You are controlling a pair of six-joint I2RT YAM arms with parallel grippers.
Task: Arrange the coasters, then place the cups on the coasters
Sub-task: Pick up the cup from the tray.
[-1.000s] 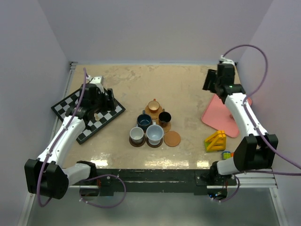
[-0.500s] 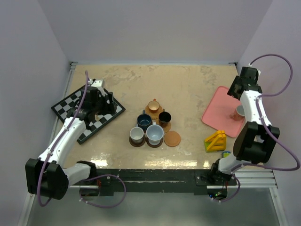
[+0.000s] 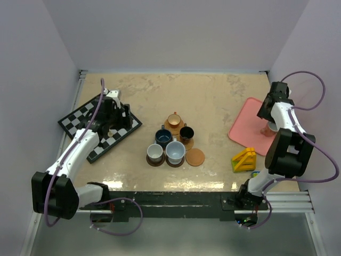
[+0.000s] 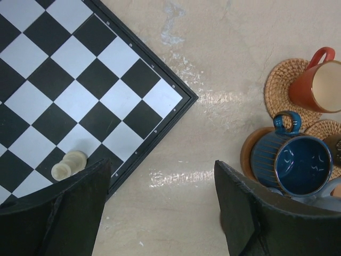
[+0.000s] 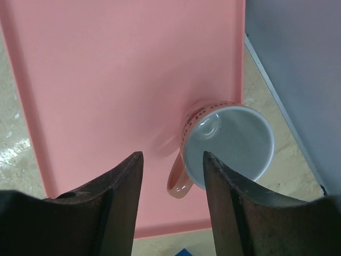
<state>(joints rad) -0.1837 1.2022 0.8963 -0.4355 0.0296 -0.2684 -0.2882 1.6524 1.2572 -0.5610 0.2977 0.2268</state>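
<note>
Five cups cluster mid-table: an orange-tan cup (image 3: 174, 119) (image 4: 319, 85), a black one (image 3: 187, 132), a dark blue one (image 3: 163, 137) (image 4: 298, 162) and two white ones (image 3: 154, 152) (image 3: 175, 151), each standing on a coaster. One orange-tan coaster (image 3: 195, 157) lies bare beside them. A pale cup with a pink outside (image 5: 232, 144) (image 3: 268, 128) stands on the pink tray (image 5: 106, 80). My right gripper (image 5: 171, 160) (image 3: 265, 113) hangs open over it, with the cup's handle between the fingers and untouched by the left one. By the chessboard corner, my left gripper (image 4: 162, 170) (image 3: 125, 116) is open and empty.
A chessboard (image 3: 98, 125) (image 4: 80, 80) lies at the left with a white piece (image 4: 69, 164) on it. A yellow wooden block (image 3: 244, 159) sits near the tray's front corner. The right wall runs close beside the pink tray (image 3: 242, 130).
My right arm has swung right and down from the tray's back edge to the cup on the tray, its jaws narrowing. The left gripper has hardly moved.
</note>
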